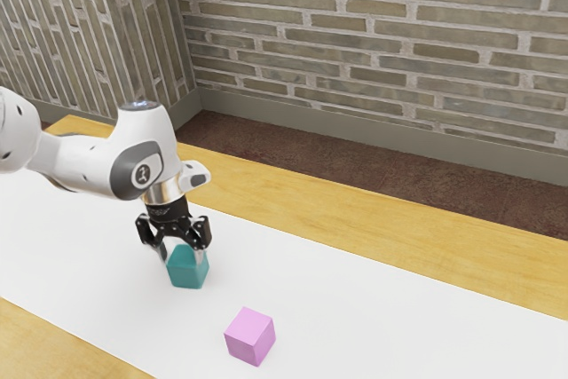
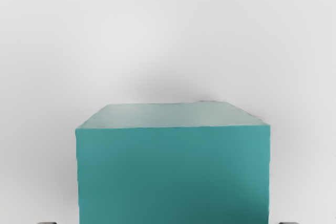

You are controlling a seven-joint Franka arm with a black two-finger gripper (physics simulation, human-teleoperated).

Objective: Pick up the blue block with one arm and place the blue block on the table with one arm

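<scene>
The black two-finger jaws (image 1: 181,256) are in the open position, directed downward at the end of the white-and-grey robot arm (image 1: 146,153). The cube-shaped, teal-blue block (image 1: 187,271) is located directly below the arm's hand, between the two open jaws. The wrist view shows a narrow gap along each of the two sides of the block that face the jaws; neither jaw is clamped on it. The block sits upright on the white surface strip (image 1: 355,312) that runs along the pale yellow wooden counter (image 1: 355,206).

A second cube, the solid pink-violet block (image 1: 249,336), rests on the same strip. It is clear of the jaws, near them, and offset toward the exterior view's right and the camera. It is set at an angle, with one vertical edge toward the camera. It does not touch the teal-blue block.

Behind the jaws, past the far edge of the counter, are a dark reddish-brown floor (image 1: 355,173), a grey baseboard (image 1: 355,126) and a grey-tan brick wall (image 1: 373,33).
</scene>
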